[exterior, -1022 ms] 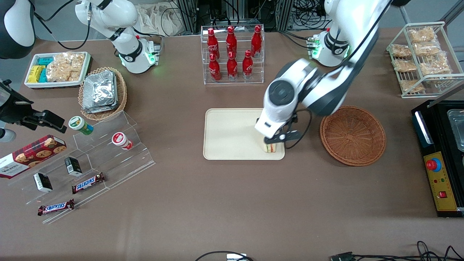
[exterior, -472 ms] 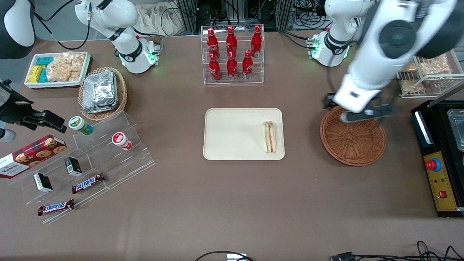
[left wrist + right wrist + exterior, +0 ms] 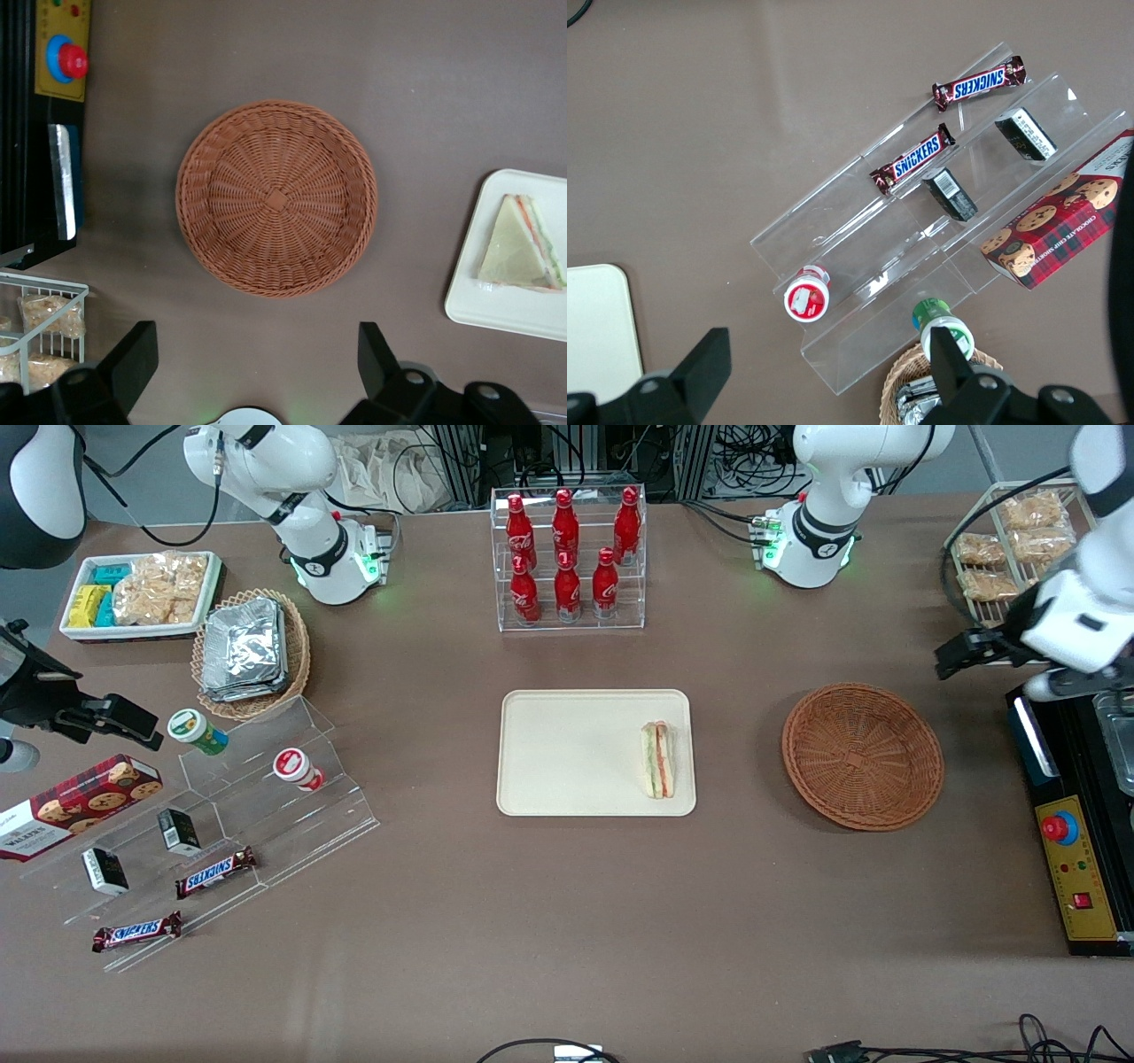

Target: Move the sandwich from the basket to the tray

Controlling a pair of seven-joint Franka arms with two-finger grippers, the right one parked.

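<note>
Surface: brown counter [image 3: 567, 921] carrying snack displays, a rack of red bottles [image 3: 567, 558] and a black control box [image 3: 1076, 824]
Sandwich: the sandwich [image 3: 657, 759] lay flat on the tray [image 3: 567, 753], close to the rim nearest the basket, touching nothing else
Basket: the basket [image 3: 862, 755] stood empty beside the tray, toward the working arm's end of the counter
Hand: the hand [image 3: 252, 363] was raised over the counter near the wire rack [image 3: 1019, 567] and control box, well apart from the sandwich; fingers spread wide, holding nothing
Progress: transfer judged complete, sandwich out of basket and resting on tray
Remaining: nothing evident beyond parking the arm
</note>
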